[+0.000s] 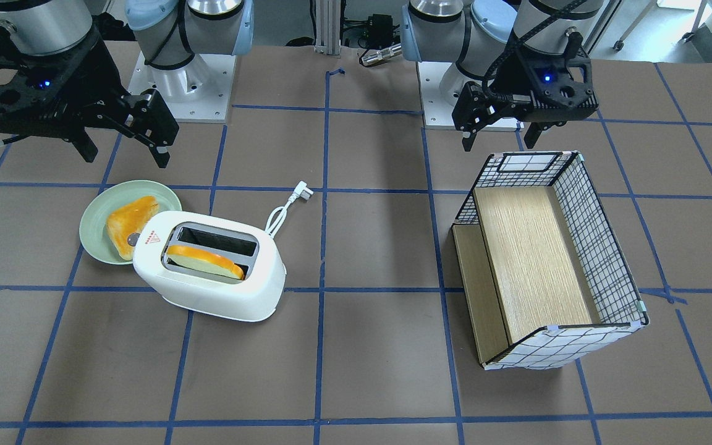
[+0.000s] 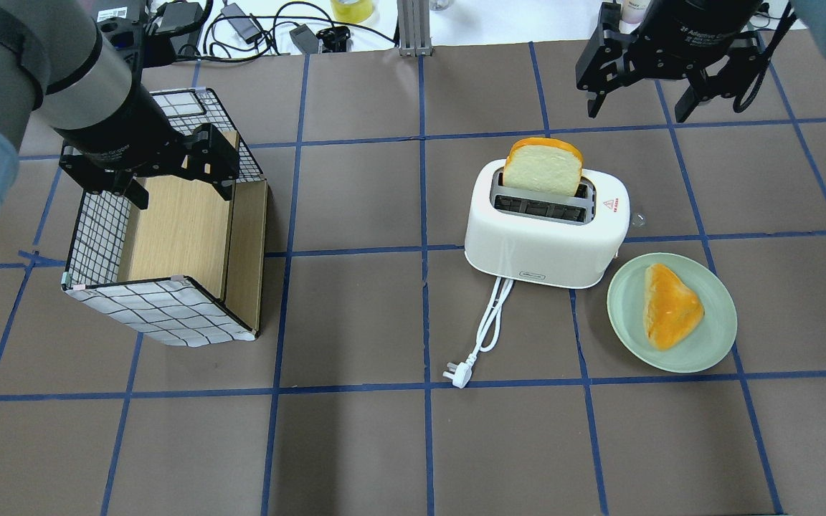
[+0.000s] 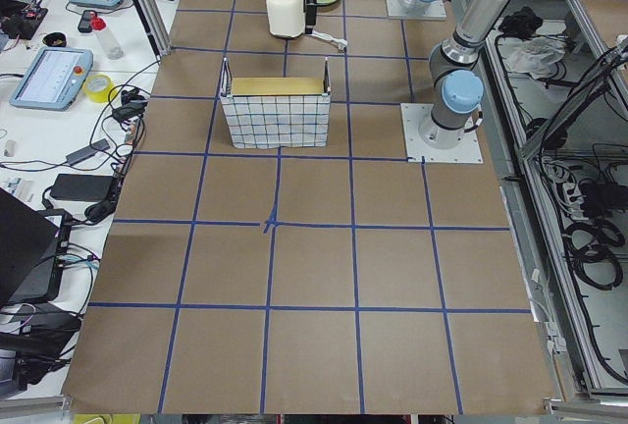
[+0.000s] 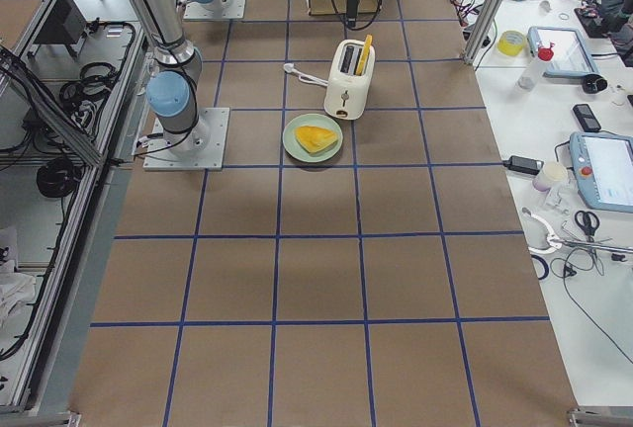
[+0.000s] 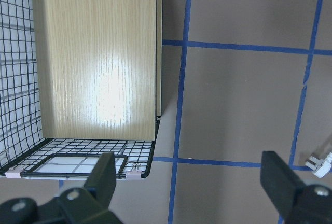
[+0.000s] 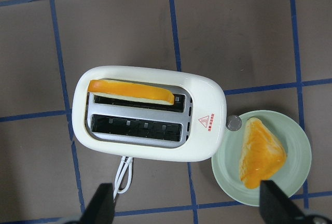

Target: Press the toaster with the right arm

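The white toaster (image 1: 207, 281) stands on the table with its cord and plug (image 1: 302, 190) lying loose. It also shows in the overhead view (image 2: 546, 247) and the right wrist view (image 6: 150, 149). A slice of bread (image 6: 129, 92) sticks up from one slot; the other slot is empty. The grey knob (image 6: 233, 123) is on the end by the plate. My right gripper (image 1: 124, 151) hangs open and empty, high above the toaster and apart from it. It also shows in the overhead view (image 2: 639, 104). My left gripper (image 2: 178, 192) is open and empty above the basket.
A pale green plate (image 2: 628, 326) with a piece of bread (image 2: 671, 304) touches the toaster's knob end. A wire basket (image 2: 169, 287) with a wooden shelf inside stands on my left side, also in the front view (image 1: 603, 247) and the left wrist view (image 5: 93, 151).
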Controlling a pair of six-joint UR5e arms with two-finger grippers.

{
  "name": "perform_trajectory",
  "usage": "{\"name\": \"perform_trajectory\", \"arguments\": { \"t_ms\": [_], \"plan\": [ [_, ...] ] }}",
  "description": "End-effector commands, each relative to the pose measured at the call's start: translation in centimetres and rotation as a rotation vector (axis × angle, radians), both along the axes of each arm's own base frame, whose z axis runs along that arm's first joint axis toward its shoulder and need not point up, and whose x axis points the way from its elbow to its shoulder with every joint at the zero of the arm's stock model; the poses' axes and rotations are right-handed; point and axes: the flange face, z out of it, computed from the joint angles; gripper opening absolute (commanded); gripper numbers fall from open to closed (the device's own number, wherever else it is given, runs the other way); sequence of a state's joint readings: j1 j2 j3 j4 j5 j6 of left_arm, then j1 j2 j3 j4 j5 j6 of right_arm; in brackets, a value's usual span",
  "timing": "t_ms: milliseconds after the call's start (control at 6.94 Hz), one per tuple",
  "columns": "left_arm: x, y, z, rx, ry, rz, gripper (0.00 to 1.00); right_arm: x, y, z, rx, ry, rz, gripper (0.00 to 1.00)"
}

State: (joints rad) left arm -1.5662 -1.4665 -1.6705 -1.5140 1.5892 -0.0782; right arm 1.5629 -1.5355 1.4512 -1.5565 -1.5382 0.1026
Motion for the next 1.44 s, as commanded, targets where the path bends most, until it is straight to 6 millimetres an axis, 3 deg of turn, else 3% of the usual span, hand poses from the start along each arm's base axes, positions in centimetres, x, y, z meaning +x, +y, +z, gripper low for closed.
{"name": "perform_trajectory", "arguments": {
  "t_ms": [0,577,1297],
  "plan": [
    [0.0,0.0,0.0,0.0,0.0,0.0,1.0,0.0,0.0,-0.1,0.001,-0.001,0.003,1.0],
    [0.0,0.0,0.0,0.0,0.0,0.0,1.0,0.0,0.0,0.2,-0.003,-0.003,-0.007,1.0],
    [0.0,0.0,0.0,0.0,0.0,0.0,1.0,-0.4,0.6,-1.2,0.076,0.015,0.003,1.0]
  ]
}}
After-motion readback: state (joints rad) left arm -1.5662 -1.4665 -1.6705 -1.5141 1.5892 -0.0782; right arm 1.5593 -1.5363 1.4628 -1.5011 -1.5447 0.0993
